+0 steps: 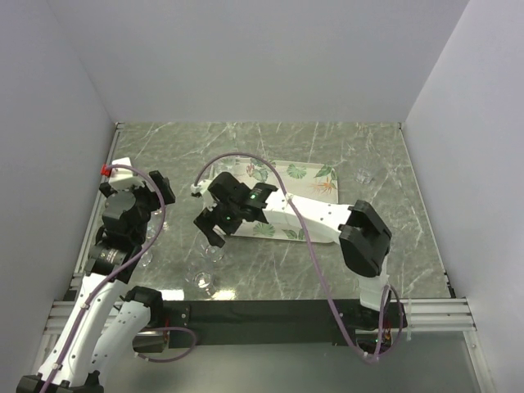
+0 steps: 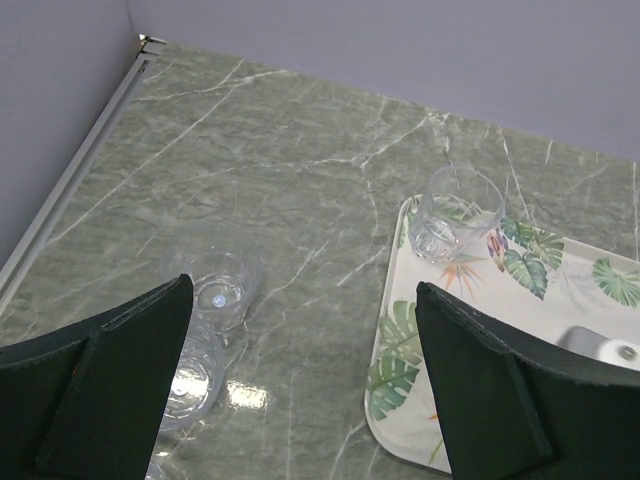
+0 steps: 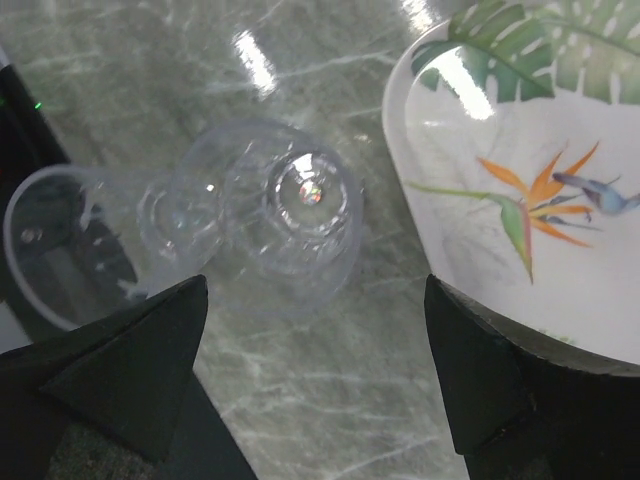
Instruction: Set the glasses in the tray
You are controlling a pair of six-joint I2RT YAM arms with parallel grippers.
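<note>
Clear glass (image 3: 300, 215) sits rim-up, dead centre between the wide-open, empty jaws of your right gripper (image 3: 315, 290); second glass (image 3: 75, 245) at 9 o'clock, tray (image 3: 600, 280) at 2 o'clock. Right arm's the nearer one, I'd say. Left gripper (image 2: 305, 290) hangs open and empty too.

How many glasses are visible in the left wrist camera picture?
3. One glass stands in the far corner of the tray. A second glass and a third glass sit together on the table beside it. The tool fingers may hide more.
</note>
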